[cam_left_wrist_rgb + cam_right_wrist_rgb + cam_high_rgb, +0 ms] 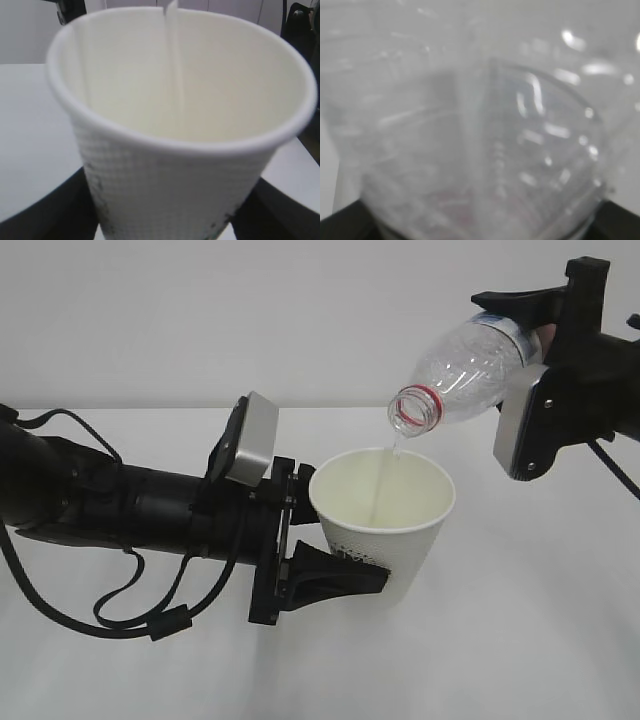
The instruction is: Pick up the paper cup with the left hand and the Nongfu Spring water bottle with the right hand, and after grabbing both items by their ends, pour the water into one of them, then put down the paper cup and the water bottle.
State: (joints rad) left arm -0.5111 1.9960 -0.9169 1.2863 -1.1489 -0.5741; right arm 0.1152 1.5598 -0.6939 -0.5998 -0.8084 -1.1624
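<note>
The paper cup (382, 530) sits at the centre of the exterior view, white, tapered, dimpled on its wall with dark green print low on its side; it is upright with a slight lean, mouth open. The Nongfu Spring water bottle (468, 368), clear and ribbed with a red neck ring, lies tilted in the upper right, its uncapped mouth pointing down-left above the cup's rim. The water (382, 485) falls as a thin stream into the cup.

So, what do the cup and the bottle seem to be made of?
The cup looks like matte white paper: a dimpled outer wall and a rolled rim. The bottle looks like thin clear plastic, glossy, with ribs and bright reflections; its neck ring is red.
</note>
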